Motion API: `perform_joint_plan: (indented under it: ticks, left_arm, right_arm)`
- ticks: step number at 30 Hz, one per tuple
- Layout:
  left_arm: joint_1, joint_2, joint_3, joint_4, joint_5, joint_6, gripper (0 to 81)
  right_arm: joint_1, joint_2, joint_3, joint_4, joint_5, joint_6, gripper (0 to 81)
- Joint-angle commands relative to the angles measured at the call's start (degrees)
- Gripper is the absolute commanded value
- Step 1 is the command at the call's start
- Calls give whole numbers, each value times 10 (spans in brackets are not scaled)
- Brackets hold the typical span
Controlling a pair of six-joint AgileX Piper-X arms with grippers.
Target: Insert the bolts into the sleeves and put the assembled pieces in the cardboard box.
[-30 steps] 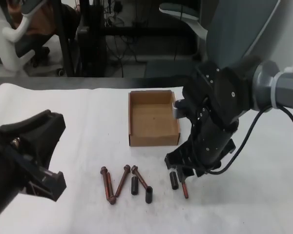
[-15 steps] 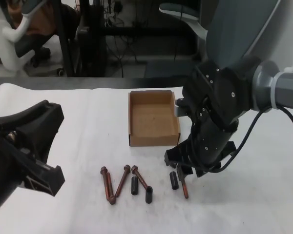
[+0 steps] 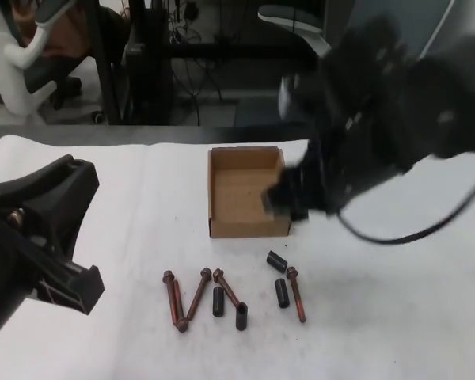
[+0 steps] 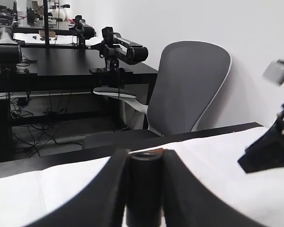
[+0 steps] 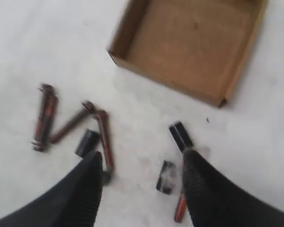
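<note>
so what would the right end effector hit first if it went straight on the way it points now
Most likely the sleeve lying between the right end effector's open fingers, with a bolt right beside it. Depth is unclear, so it might land on the cloth instead.

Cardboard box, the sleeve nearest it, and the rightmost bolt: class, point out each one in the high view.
cardboard box (image 3: 249, 229), high view, on its front wall.
sleeve nearest the box (image 3: 277, 260), high view, on its mid-body.
rightmost bolt (image 3: 296, 296), high view, on its mid-shank.
</note>
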Motion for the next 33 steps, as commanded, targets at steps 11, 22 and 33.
perform_joint_plan:
  ticks: [11, 22, 33]
  left_arm:
    - [0, -5, -1, -12, -5, -1, 17]
    - [0, -5, -1, -12, -5, -1, 17]
    - [0, -5, -1, -12, -5, -1, 17]
  right_arm:
    - [19, -112, 1, -65, -16, -44, 490]
    - [28, -110, 1, -29, 12, -67, 490]
    - [33, -126, 2, -95, -21, -37, 97]
